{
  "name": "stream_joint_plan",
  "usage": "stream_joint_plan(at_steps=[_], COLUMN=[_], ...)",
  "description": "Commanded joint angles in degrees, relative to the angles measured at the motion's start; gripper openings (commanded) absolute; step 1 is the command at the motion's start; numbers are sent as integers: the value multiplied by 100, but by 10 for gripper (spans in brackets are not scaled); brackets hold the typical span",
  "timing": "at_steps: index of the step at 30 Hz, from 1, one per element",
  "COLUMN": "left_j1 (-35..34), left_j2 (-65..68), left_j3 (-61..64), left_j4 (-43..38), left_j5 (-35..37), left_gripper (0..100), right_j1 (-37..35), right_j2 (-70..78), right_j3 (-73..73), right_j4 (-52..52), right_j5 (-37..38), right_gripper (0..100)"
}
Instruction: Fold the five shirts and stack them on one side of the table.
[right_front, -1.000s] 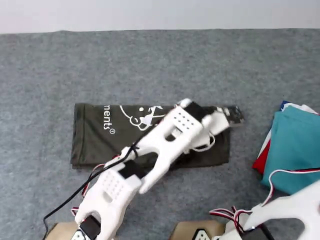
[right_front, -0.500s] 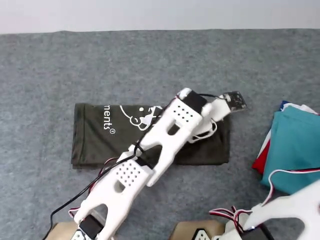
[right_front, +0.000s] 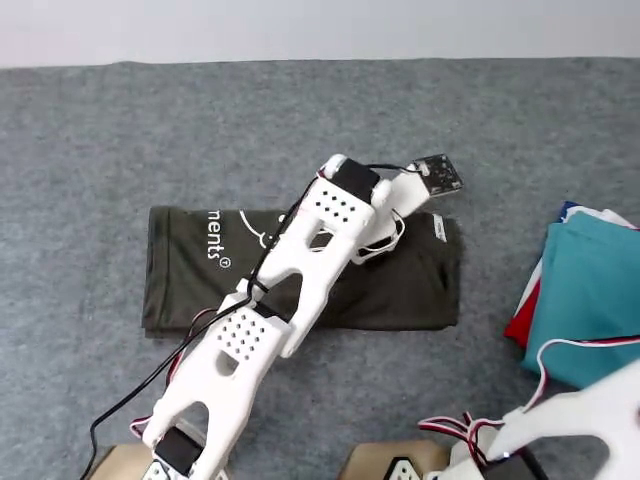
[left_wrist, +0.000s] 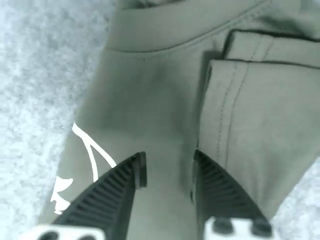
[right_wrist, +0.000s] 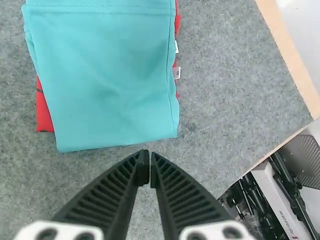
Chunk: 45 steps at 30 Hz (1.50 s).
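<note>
The left arm is lying slantwise across the olive shirt, so it is hiding the shirt's middle and most of the white print. Over on the right side of the table, the stack is being cut off by the high view's edge. The teal shirt is sitting on top and a red shirt is peeking out from under it. There are slivers of white and blue at the far corner, but I cannot tell how many layers are lying below.

Everything is resting on the grey mat, and the olive shirt is lying folded into a long rectangle at the centre, well apart from the stack. The table's wooden edge is showing just beyond the mat in the right wrist view.

The left gripper is hanging over the olive shirt, near a folded hem, with its jaws apart and nothing between them. Whether the tips are touching the cloth is hard to call. The right gripper is hovering over bare mat just beside the teal shirt's edge, its jaws pressed together and holding nothing.
</note>
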Motion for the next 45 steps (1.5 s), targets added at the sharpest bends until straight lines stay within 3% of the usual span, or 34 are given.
stream_joint_plan(at_steps=[1,9,14,20,25,30,36,45], left_j1=[0,-703,-1477,-2391,-3121,-3982,-4870,-5143], left_j2=[-835,-2198,-3270,-4589,-5266,-5336,-4747,-3710], left_j3=[-189,101,1613,3723,4954,5569,5851,5842], left_j4=[149,149,149,141,141,9,-316,-1099], left_j5=[176,1292,1811,1908,1582,1178,923,1248], left_gripper=[156,155,139,138,181,194,284,283], right_j1=[-119,-576,-1042,-1604,-1833,-1886,-1895,-1895], right_j2=[-171,-171,-171,-171,-171,-163,-154,-154], right_j3=[-62,-79,-70,-53,-53,-44,-44,-44], right_j4=[163,180,180,180,180,180,180,180], right_j5=[62,26,26,18,18,9,9,26], right_gripper=[10,10,10,10,10,10,10,10])
